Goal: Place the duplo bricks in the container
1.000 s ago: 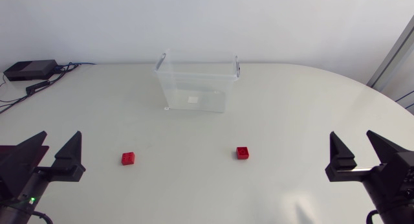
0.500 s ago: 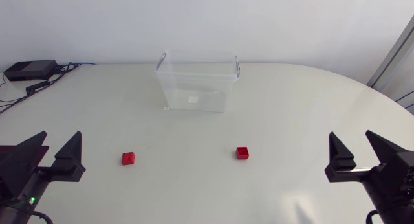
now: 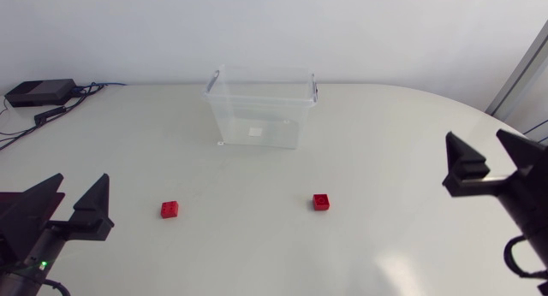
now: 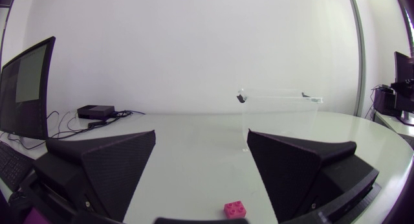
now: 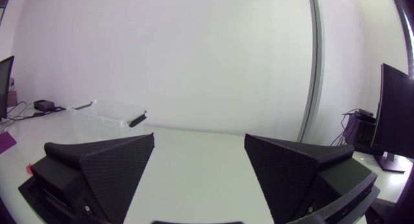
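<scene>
Two red duplo bricks lie on the white table: one (image 3: 169, 210) at the front left, the other (image 3: 321, 202) right of the middle. The clear lidless container (image 3: 259, 116) stands at the back centre, with nothing visible in it. My left gripper (image 3: 81, 180) hovers open near the front left edge, and the left brick (image 4: 235, 209) sits just ahead of its fingers, with the container (image 4: 279, 117) farther off. At the right side my right gripper (image 3: 475, 138) is open and holds nothing. Its wrist view shows the container (image 5: 107, 114) far off beyond the gripper (image 5: 198, 138).
A black box (image 3: 38, 92) with cables sits at the table's back left corner. The table's curved edge (image 3: 514, 125) runs close behind the right arm.
My right gripper has lifted and moved toward the far side of the table. The left arm, both bricks and the container stay where they were.
</scene>
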`<move>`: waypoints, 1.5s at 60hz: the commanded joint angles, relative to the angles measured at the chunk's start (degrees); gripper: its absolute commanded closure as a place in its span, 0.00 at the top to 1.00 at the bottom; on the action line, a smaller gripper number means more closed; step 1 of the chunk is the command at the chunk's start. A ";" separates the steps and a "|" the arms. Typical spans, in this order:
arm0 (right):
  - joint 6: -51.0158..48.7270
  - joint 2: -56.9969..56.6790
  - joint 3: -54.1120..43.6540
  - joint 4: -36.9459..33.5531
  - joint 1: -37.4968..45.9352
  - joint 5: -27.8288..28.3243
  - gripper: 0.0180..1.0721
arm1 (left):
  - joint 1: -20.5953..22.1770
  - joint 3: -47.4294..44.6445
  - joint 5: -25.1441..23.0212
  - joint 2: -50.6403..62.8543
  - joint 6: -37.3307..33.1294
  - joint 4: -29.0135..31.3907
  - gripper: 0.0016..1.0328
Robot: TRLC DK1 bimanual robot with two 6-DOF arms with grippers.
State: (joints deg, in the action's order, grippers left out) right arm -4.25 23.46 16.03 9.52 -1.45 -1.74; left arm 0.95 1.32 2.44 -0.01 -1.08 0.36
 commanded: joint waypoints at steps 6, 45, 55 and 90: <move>1.26 15.12 13.76 0.15 -0.39 -0.02 0.96 | 0.54 -1.15 -0.06 -0.60 1.52 0.17 0.96; 12.07 55.81 46.11 -28.42 -10.24 6.92 0.96 | 0.63 -1.06 -0.24 -0.52 0.82 0.96 0.95; 10.58 62.58 44.61 -31.40 -10.15 17.38 0.96 | 0.28 -0.88 -0.24 -0.43 0.73 0.96 0.95; 13.48 81.48 47.34 -39.31 -22.45 8.33 0.95 | 0.28 22.76 -0.33 21.81 3.19 11.77 0.93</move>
State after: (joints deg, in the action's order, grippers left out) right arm 7.25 103.20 61.73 -28.56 -23.20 8.19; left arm 0.89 19.20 2.02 17.47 0.43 10.72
